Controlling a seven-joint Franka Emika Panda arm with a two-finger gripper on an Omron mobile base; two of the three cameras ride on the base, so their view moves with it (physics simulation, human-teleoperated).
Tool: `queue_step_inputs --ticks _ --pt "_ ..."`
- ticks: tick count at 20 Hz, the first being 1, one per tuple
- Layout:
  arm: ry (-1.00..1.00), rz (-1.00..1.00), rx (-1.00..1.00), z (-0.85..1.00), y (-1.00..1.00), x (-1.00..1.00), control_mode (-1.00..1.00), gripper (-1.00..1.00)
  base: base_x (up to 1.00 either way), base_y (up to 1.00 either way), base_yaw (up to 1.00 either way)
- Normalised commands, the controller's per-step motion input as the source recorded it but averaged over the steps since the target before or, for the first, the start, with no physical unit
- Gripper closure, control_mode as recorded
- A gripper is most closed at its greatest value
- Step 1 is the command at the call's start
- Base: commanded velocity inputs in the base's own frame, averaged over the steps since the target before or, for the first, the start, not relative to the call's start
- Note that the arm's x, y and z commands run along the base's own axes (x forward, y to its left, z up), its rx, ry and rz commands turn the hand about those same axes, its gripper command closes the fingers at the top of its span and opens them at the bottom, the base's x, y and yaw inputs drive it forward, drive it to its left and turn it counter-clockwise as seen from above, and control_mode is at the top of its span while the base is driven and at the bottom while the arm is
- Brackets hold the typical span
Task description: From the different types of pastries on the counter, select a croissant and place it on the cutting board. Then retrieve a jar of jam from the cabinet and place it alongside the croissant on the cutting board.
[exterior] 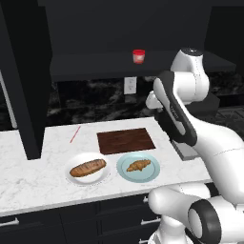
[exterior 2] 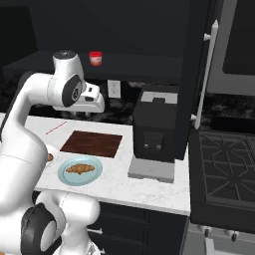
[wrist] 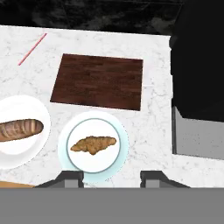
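The croissant [exterior: 138, 165] [exterior 2: 79, 169] [wrist: 93, 144] lies on a pale blue plate [wrist: 120, 131] near the counter's [exterior: 33, 181] front edge. Left of it, the longer scored loaf [exterior: 87, 167] [wrist: 19, 130] rests on a white plate [exterior: 90, 180]. The dark wood cutting board [exterior: 125, 140] [exterior 2: 92, 143] [wrist: 98, 81] lies bare just behind the plates. The red-lidded jam jar [exterior: 138, 56] [exterior 2: 95, 58] stands on the black cabinet's shelf [exterior: 90, 66]. My gripper [wrist: 111, 178] hangs high above the counter, open and holding nothing, with the croissant just ahead of its fingertips [wrist: 72, 177].
A black boxy appliance [exterior 2: 155, 129] [wrist: 199, 65] stands on the counter right of the board. A stove [exterior 2: 224, 164] lies further right. A thin red stick [exterior: 75, 134] [wrist: 32, 49] lies left of the board. A black pillar [exterior: 26, 86] rises at the left.
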Motion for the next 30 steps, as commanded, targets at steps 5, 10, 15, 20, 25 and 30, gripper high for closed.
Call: queue_step_inputs --ticks 5,10,15,20,25,30 --pt "-0.13 0.00 0.03 0.30 0.05 0.00 -1.00 -1.00 0.00 0.00 0.00" --pt "-0.40 -0.02 0.01 0.73 0.28 0.00 -1.00 -1.00 0.00 0.00 0.00" --pt "-0.05 0.00 0.07 0.59 0.04 0.61 -1.00 -1.00 0.00 0.00 0.00" --pt "-0.07 -0.03 0.08 0.63 0.14 0.87 -1.00 -1.00 0.00 0.00 0.00" --pt "0.03 -0.03 0.03 0.34 -0.10 0.93 -1.00 -1.00 0.00 0.00 0.00" --pt "0.00 0.00 0.02 0.35 -0.04 0.57 -1.00 -1.00 0.00 0.00 0.00"
